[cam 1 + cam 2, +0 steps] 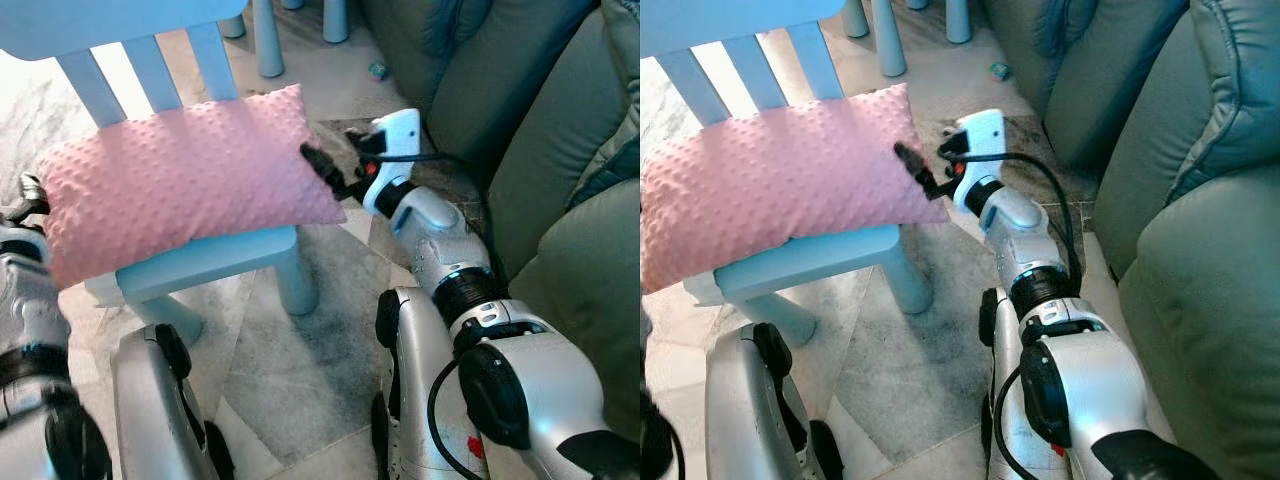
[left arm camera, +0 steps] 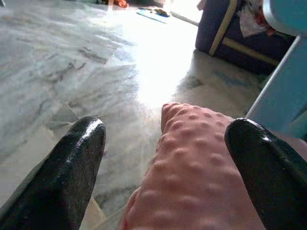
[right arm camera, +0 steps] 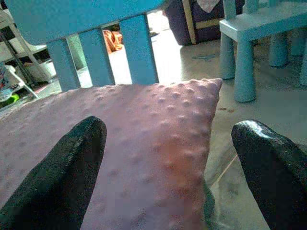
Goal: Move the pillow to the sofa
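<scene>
Pink and dimpled, the pillow [image 1: 185, 180] lies across the seat of a pale blue chair [image 1: 215, 262] on the marble floor [image 1: 290, 370], with the green sofa [image 1: 545, 170] near on the robot's right. The right claw [image 1: 322, 168] sits at the pillow's right edge, fingers spread wide and gripping nothing. The left claw [image 2: 168, 163] is spread wide too, straddling the pillow's left corner without closing.
</scene>
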Available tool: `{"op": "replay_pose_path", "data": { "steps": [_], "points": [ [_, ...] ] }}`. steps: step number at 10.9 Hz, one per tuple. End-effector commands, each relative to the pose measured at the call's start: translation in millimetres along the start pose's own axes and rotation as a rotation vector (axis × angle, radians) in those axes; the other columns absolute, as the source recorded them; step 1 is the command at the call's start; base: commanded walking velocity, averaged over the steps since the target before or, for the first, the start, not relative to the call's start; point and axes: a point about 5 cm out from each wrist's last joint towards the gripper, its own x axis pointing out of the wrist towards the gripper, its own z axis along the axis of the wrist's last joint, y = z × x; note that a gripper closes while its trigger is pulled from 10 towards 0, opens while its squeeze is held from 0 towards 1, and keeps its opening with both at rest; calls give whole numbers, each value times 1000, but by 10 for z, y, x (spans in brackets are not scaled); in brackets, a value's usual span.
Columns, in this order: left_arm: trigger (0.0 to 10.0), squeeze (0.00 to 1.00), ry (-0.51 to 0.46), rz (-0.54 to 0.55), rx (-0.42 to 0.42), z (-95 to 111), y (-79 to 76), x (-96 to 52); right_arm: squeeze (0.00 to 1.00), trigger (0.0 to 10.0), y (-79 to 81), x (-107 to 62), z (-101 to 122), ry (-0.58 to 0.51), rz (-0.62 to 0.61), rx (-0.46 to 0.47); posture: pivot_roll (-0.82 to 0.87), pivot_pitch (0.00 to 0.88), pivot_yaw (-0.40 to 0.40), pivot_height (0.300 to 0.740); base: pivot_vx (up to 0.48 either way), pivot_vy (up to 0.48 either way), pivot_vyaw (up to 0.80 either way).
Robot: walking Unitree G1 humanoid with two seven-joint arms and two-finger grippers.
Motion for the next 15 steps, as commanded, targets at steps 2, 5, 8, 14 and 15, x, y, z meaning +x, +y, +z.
{"op": "replay_pose_path", "data": {
  "steps": [2,5,8,14,15],
  "points": [
    [10000,1000,49,26,-20,-104,70,-59,1000,10000,49,31,0,10,30,-16,-151,318,7,360,0,0,0],
    [10000,1000,49,26,-20,-104,70,-59,1000,10000,49,31,0,10,30,-16,-151,318,7,360,0,0,0],
    [10000,1000,49,26,-20,-104,70,-59,1000,10000,49,31,0,10,30,-16,-151,318,7,360,0,0,0],
    [10000,0,212,74,-261,-209,77,35,0,10000,81,81,-27,95,92,49,-143,339,-20,360,0,0,0],
    [10000,0,210,70,-259,-204,78,35,0,10000,56,69,-15,92,91,49,-152,336,-25,360,0,0,0]
  ]
}}
